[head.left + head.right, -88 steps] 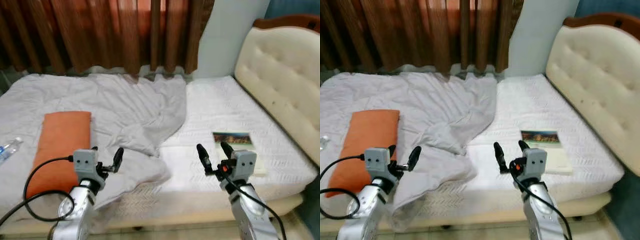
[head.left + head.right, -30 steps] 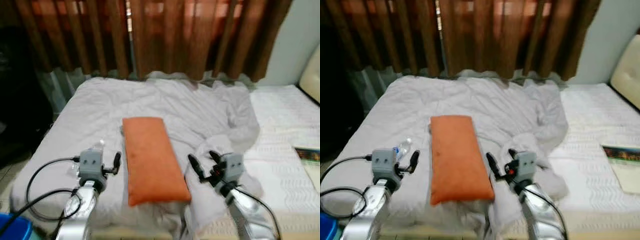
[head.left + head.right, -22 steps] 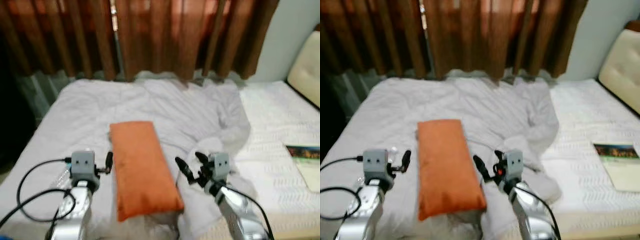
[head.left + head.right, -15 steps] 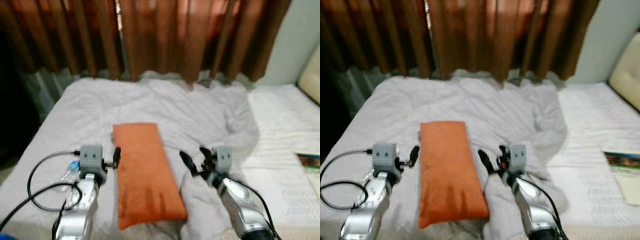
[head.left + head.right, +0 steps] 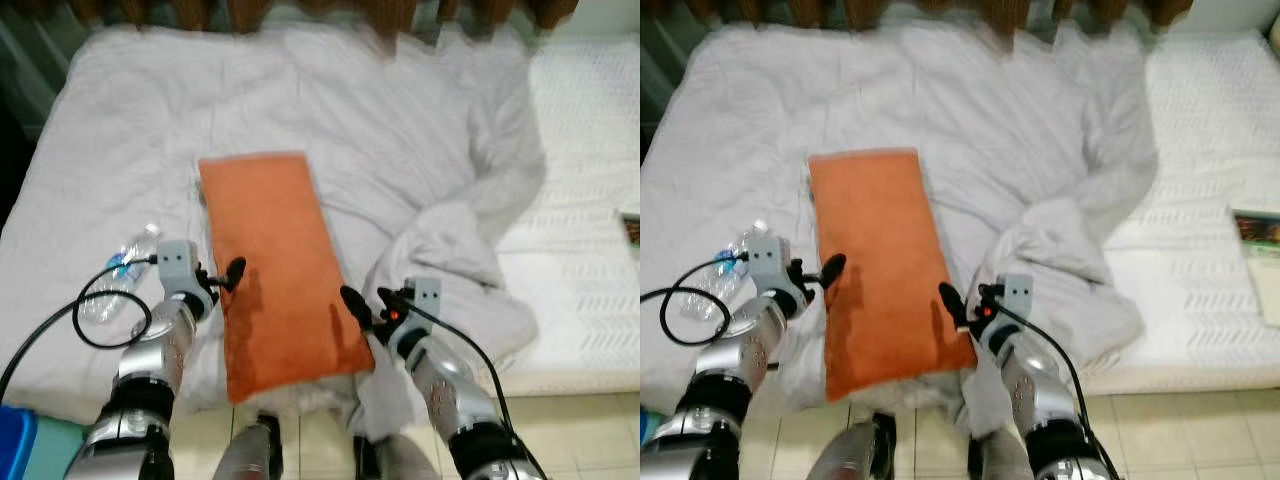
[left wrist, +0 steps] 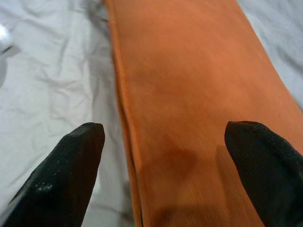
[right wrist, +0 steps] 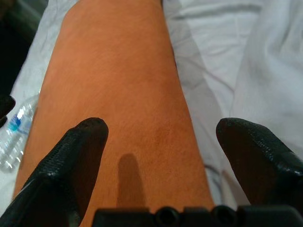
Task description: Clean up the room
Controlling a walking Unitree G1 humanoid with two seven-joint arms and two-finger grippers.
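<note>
A long orange pillow (image 5: 268, 255) lies lengthwise on the white bed sheet (image 5: 110, 130). My left gripper (image 5: 218, 277) is open at the pillow's left long edge. In the left wrist view its gripper (image 6: 163, 165) straddles that edge, one finger over the sheet and one over the orange fabric. My right gripper (image 5: 368, 303) is open at the pillow's near right corner. In the right wrist view this gripper (image 7: 161, 156) has one finger above the pillow (image 7: 118, 104) and the other above the white blanket. Neither holds anything.
A crumpled white blanket (image 5: 455, 215) is heaped right of the pillow. A clear plastic water bottle (image 5: 120, 278) lies on the sheet left of my left arm. A book (image 5: 1260, 228) sits at the far right. The bed's near edge meets tiled floor (image 5: 560, 420); a blue container (image 5: 14, 445) stands at bottom left.
The camera has tilted down and come closer to the bed. Both grippers have reached forward and down to the pillow's near end, one on each side, still open.
</note>
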